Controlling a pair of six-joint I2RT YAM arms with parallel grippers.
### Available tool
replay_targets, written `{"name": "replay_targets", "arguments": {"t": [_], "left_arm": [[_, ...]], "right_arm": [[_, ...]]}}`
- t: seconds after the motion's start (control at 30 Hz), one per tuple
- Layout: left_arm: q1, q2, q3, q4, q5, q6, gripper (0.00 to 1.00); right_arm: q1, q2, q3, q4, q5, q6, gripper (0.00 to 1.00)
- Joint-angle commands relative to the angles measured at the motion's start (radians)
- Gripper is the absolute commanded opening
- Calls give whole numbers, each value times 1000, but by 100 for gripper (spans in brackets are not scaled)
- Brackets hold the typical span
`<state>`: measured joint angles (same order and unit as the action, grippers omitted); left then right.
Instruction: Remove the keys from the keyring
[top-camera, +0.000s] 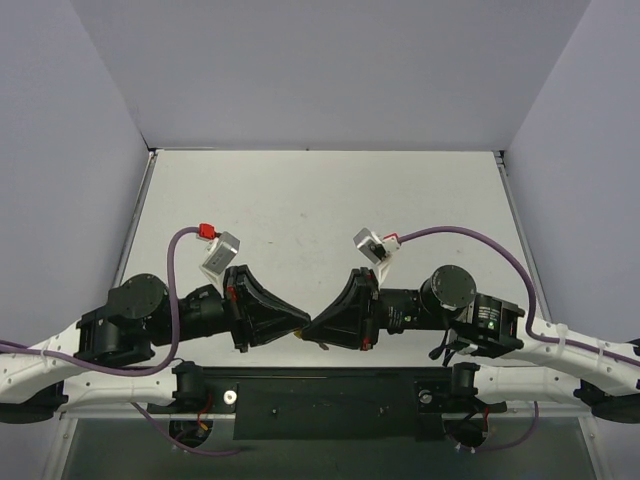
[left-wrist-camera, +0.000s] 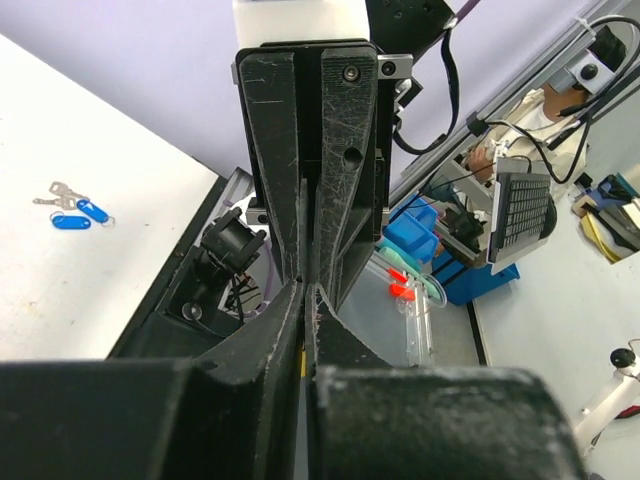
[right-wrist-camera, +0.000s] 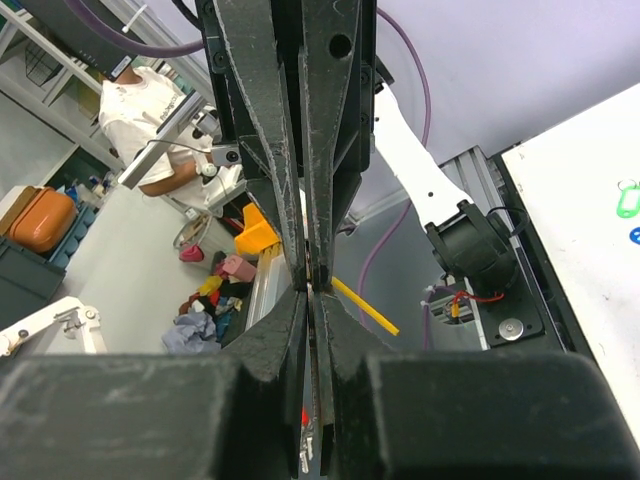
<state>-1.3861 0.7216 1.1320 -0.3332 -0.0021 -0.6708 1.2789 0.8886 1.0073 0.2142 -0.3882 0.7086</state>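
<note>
The left gripper (top-camera: 304, 325) has its fingers pressed on a yellow sliver of the keyring (left-wrist-camera: 303, 362); the right gripper (top-camera: 320, 328), tip to tip with it, is clamped tight, a silver-grey bit, seemingly the key (right-wrist-camera: 305, 455), in its seam; both hang over the near edge of the table (top-camera: 300, 200).

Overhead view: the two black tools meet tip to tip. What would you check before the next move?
1. Left tool shut: ok.
2. Right tool shut: ok.
3. Tool tips together over the white table: ok.
4. Yellow sliver between left tool's fingers is the keyring's oval plastic tag: cannot tell.
5. Small silver-grey metal key gripped: cannot tell.
6. Blue-tagged silver keys lying apart on the table: ok.
</note>
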Motion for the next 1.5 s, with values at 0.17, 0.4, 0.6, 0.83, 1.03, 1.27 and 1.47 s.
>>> {"name": "replay_targets", "arguments": {"t": [0.17, 0.4, 0.6, 0.83, 1.03, 1.27, 1.47], "left_arm": [[-14, -94, -41, 81, -93, -39, 53], [-14, -175, -109, 167, -174, -58, 58], [-13, -194, -175, 250, -182, -75, 56], [-14, -188, -254, 423, -196, -104, 48], [-14, -159, -271, 468, -199, -115, 43], [-14, -157, -271, 476, -210, -108, 40], [-14, -165, -268, 467, -228, -102, 37]], "right_arm": [[-7, 19, 33, 65, 77, -14, 0], [-9, 10, 31, 80, 86, -11, 0], [-6, 3, 28, 125, 80, 5, 0], [-6, -10, 11, 191, 95, 26, 0], [-4, -7, -1, 205, 114, 29, 0], [-4, -7, -4, 202, 115, 29, 0], [-3, -10, -7, 198, 115, 28, 0]]}}
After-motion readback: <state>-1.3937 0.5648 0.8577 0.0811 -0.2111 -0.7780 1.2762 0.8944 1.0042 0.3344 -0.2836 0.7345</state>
